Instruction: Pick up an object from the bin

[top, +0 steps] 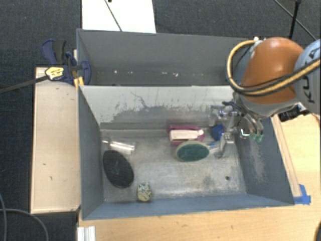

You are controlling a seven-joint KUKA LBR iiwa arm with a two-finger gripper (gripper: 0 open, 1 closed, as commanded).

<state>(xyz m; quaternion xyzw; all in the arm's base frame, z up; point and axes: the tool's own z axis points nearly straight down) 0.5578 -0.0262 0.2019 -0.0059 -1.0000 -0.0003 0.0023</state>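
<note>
Your claw (224, 143) hangs by the bin's (261, 154) right wall, just right of the green oval disc (192, 152) and pink box (185, 133); open or closed, you cannot tell. Open floor lies toward the front edge.

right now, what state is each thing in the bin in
green oval, lying flat
gripper, low in the bin, beside the green oval
pink box, lying flat by the back wall
blue thing, partly hidden behind the gripper
black oval, lying flat, left
clear tube, on its side
speckled lump, by the front wall
</note>
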